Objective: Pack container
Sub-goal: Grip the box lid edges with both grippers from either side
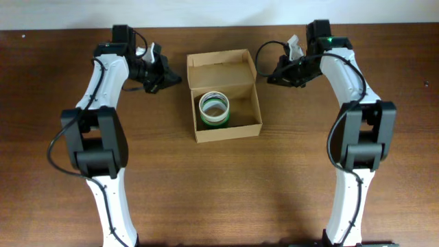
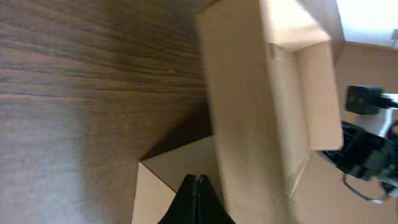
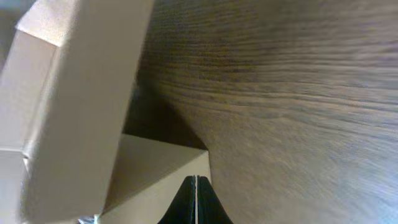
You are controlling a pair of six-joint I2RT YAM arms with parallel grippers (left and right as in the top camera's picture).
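Observation:
The container (image 1: 226, 131), a tan cardboard box, stands open at the table's middle with its flap lid (image 1: 221, 60) raised at the back. Rolls of tape (image 1: 215, 110), white and green, lie inside it. My left gripper (image 1: 178, 78) is shut, just left of the box's back corner. In the left wrist view its tips (image 2: 196, 180) are over the box's outer wall, beside the raised lid. My right gripper (image 1: 269, 78) is shut just right of the box. Its tips (image 3: 194, 180) are over the box's outer wall, beside the raised lid. I cannot tell whether either touches the cardboard.
The box stands on a dark wooden table (image 1: 288, 185). A white wall edge (image 1: 219, 14) runs along the back. Both arm bases stand at the table's front edge.

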